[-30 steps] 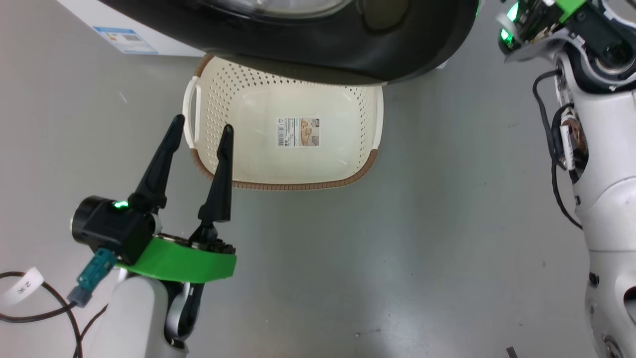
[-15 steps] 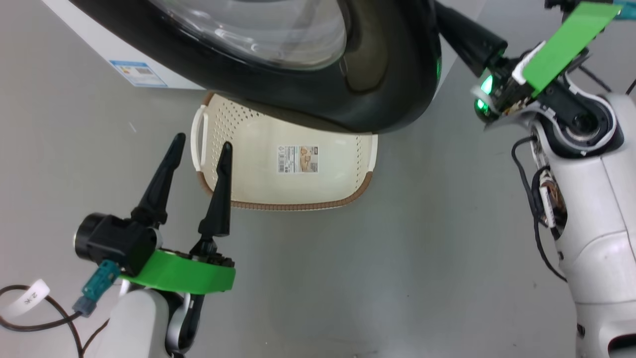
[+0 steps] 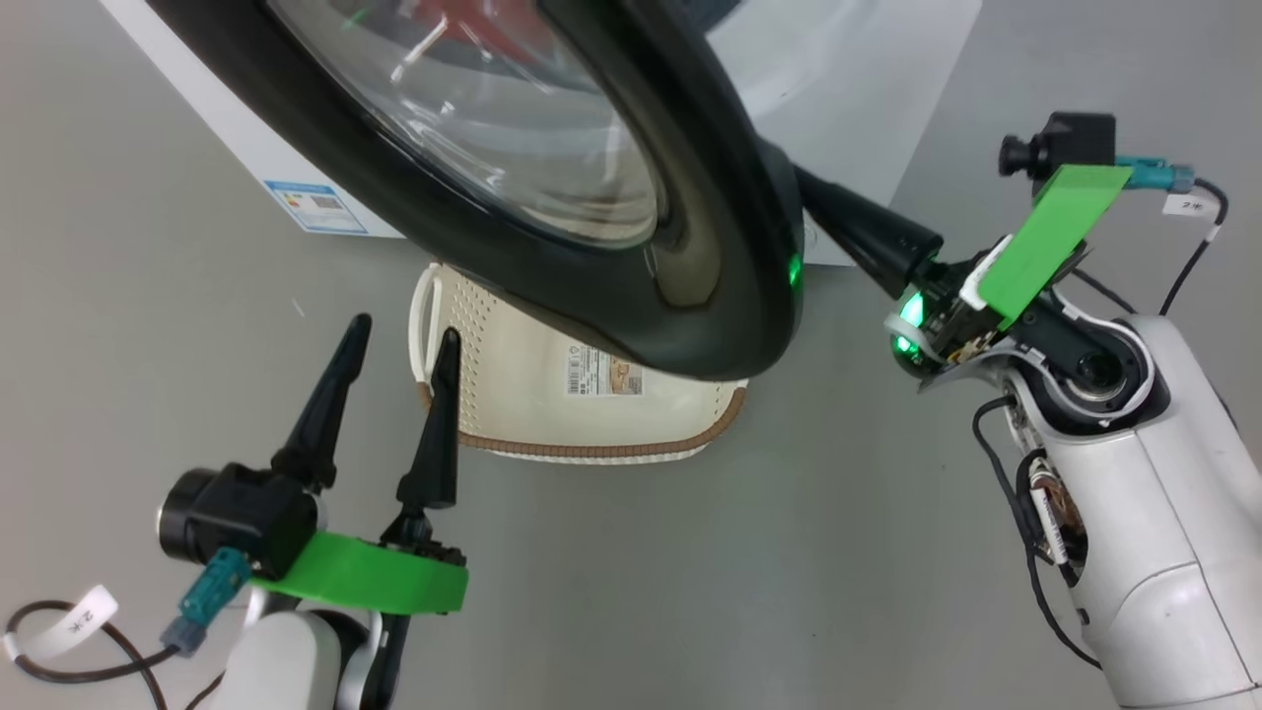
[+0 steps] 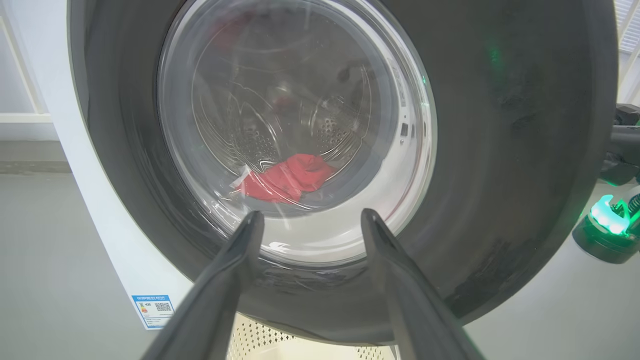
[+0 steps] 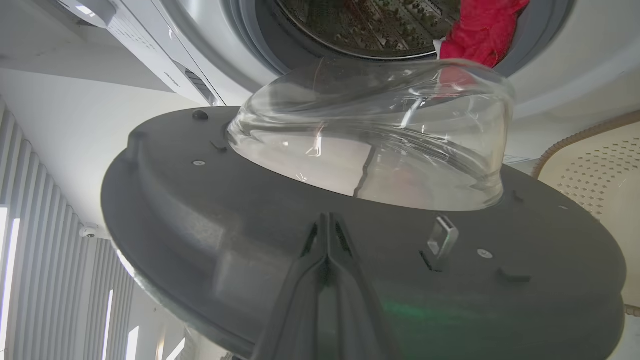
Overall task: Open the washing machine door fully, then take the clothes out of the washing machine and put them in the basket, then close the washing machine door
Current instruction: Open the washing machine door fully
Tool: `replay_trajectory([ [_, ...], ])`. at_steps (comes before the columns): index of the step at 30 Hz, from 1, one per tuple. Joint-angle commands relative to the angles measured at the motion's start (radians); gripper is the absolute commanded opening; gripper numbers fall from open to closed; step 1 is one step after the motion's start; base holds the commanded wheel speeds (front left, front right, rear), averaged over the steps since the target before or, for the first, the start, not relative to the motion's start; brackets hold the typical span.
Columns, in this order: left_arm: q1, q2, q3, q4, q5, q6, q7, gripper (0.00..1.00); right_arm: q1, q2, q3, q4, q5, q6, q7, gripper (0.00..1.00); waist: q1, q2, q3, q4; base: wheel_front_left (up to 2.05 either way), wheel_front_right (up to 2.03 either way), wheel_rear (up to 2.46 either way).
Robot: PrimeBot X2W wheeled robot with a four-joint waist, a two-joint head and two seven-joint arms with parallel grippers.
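Grey floor (image 3: 749, 592) (lightly specked), cream basket (image 3: 582, 450), pale slats (image 5: 45, 240)

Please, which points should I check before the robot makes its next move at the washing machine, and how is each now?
1. Washing machine door fully open: not ok, it overhangs the basket.
2. Right gripper shut, at the door's inner face: ok.
3. Left gripper open, empty: ok.
4. Basket's visible part empty: ok.
5. Clothes out of the drum: not ok.
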Motion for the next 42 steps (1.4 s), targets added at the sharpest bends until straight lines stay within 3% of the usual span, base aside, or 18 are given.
replay_trajectory([
  [1,0.01,0.018,0.032,-0.022,-0.003,0.005,-0.008,1.0,0.011,0.02,0.024,-0.035,0.02,0.008,0.007,0.0,0.0,0.0,-0.008,0.006,0.0,0.0,0.0],
  [11,0.021,0.018,0.023,-0.021,-0.022,0.022,-0.008,1.0,0.061,-0.001,0.099,-0.061,0.071,0.008,-0.004,0.0,0.0,0.0,-0.042,0.042,0.0,0.0,0.0],
  [25,0.055,0.018,0.019,-0.032,-0.04,0.044,-0.008,1.0,0.119,-0.083,0.247,-0.128,0.191,0.008,-0.083,0.0,0.0,0.0,-0.075,0.127,0.0,0.0,0.0],
  [42,0.069,0.018,-0.003,-0.036,-0.068,0.065,-0.008,1.0,0.1,-0.302,0.545,-0.313,0.443,0.008,-0.306,0.0,0.0,0.0,-0.096,0.229,0.0,0.0,0.0],
])
